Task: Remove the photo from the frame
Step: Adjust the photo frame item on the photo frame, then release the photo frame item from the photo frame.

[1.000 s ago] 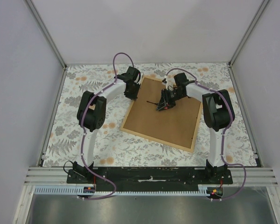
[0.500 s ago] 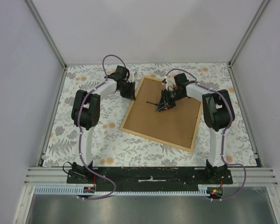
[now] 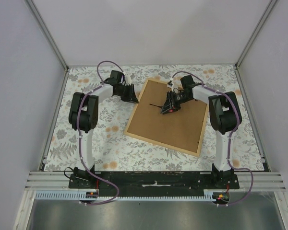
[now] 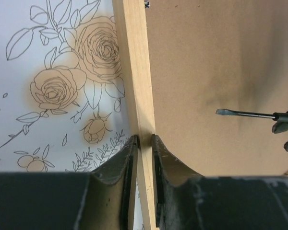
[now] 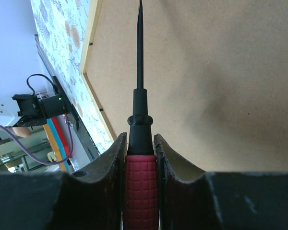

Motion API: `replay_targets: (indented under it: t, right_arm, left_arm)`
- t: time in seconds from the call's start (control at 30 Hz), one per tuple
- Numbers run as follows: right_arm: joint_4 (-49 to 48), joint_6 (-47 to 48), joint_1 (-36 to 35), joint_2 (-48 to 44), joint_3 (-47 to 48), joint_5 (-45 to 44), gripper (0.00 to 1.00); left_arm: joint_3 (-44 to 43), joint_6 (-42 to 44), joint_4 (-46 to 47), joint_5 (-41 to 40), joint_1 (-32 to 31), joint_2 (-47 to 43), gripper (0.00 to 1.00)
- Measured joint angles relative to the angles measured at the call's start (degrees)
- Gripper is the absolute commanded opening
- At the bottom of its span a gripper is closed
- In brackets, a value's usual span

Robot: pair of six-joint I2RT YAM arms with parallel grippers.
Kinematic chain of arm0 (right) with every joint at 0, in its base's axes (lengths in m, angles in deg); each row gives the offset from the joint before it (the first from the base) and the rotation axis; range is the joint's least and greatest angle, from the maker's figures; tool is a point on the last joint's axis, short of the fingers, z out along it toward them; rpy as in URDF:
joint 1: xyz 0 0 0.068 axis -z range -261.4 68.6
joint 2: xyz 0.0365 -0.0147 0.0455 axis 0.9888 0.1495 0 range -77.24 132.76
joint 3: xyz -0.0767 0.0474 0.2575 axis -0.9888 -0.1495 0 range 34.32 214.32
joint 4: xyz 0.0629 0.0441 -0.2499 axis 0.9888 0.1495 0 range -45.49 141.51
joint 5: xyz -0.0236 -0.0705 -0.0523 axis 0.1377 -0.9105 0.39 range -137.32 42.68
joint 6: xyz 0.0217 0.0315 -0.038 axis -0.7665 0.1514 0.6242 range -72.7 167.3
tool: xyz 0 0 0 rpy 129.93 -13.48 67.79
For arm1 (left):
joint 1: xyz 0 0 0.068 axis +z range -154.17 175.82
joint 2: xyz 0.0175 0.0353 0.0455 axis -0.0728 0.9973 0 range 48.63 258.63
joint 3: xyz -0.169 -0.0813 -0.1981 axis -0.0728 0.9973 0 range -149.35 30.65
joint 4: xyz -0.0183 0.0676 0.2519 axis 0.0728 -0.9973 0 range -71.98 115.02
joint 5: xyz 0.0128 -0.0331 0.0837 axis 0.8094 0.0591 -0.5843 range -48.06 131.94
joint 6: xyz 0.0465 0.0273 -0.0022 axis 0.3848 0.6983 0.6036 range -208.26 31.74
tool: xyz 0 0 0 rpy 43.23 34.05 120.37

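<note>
Top external view: a table point(image 3: 86, 143) under a floral cloth fills a booth of pale walls point(image 3: 144, 33) with aluminium posts point(image 3: 47, 33) at the far corners. Both arms are bolted to a black rail point(image 3: 153, 184) at the near edge. The frame point(image 3: 175, 127) lies flat and skewed, brown back up, right of the table's middle and clear of every edge.

The right gripper point(image 5: 140, 139) hangs over the board's far half, its fingers clamped on the red handle of a screwdriver point(image 5: 140, 191). The tool's dark shaft points toward the frame's left strip. The left gripper point(image 4: 144, 141) sits at that strip near its middle, one finger on each side, pinching the tan wood.

A second ago the left elbow stood nearer the frame and the gripper sat at the same spot. Now the elbow has swung toward the table's left edge and the gripper reaches the strip from the side. The frame, the right arm and the screwdriver are unchanged.

The photo shows in no view; only the frame's back is on show. Whether the screwdriver's tip touches the board cannot be told.
</note>
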Motion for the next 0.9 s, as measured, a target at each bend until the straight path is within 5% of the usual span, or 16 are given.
replay_targets:
  t: [0.1, 0.33, 0.6, 0.9]
  right_arm:
    - [0.0, -0.3, 0.7, 0.0, 0.0, 1.4, 0.00]
    - [0.5, -0.5, 3.0, -0.8, 0.0, 2.4, 0.00]
    - [1.8, 0.3, 3.8, -8.0, 0.2, -0.2, 0.00]
    - [4.0, 1.2, 3.8, -9.0, 1.1, -2.3, 0.00]
  left_arm:
    - [0.5, -1.1, 0.3, 2.4, 1.0, -0.2, 0.02]
    - [-5.1, -2.3, -4.4, -0.3, 1.4, 0.4, 0.40]
    - [-18.4, -2.3, -8.3, -9.9, -2.4, 4.9, 0.45]
    - [-20.4, -1.1, -10.7, -16.4, -5.6, 9.7, 0.43]
